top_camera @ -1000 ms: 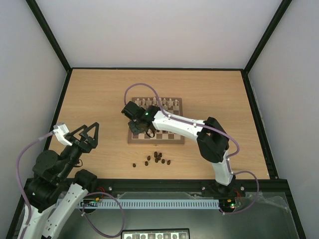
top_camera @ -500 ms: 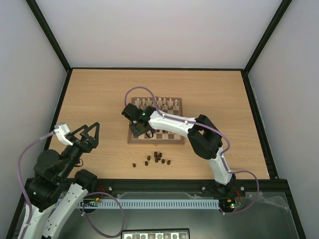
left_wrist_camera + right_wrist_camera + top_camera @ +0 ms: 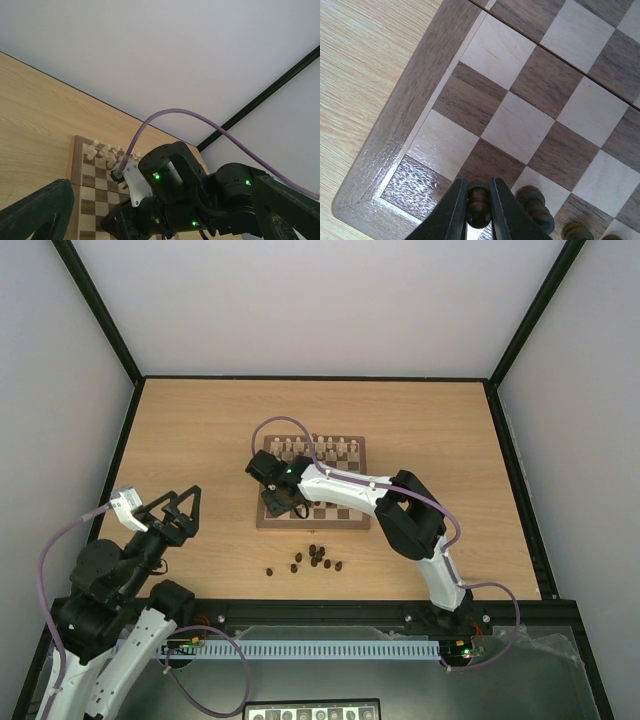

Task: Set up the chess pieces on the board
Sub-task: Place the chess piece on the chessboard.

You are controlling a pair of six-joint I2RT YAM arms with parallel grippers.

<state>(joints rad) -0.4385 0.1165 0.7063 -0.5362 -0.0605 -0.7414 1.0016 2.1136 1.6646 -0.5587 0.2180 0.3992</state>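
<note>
Most of the setup is done. One dark brown chess piece (image 3: 478, 207) is pinched between the two fingers of the right gripper (image 3: 479, 186), whose jaws are pressed onto its sides. The piece stands upright in the grip, its base hidden, so contact with the board (image 3: 395, 125) cannot be confirmed.

1. Directly ahead of the jaws lies the corner region of the board: the corner square and its neighbours carry nothing.
2. Just beside the jaws, along the same edge row, at least two placed pieces (image 3: 535, 204) stand on their squares.
3. Beyond the jaws, on the far rows, the cream-white pieces (image 3: 318, 448) appear arranged.
4. Well apart from the jaws, off the board toward the arm bases, roughly eight loose pieces (image 3: 316, 559) lie scattered on the table (image 3: 200, 440). By this judgement, these await placement.

The left gripper (image 3: 181, 508) hangs far from the board, jaws spread wide and holding nothing.
</note>
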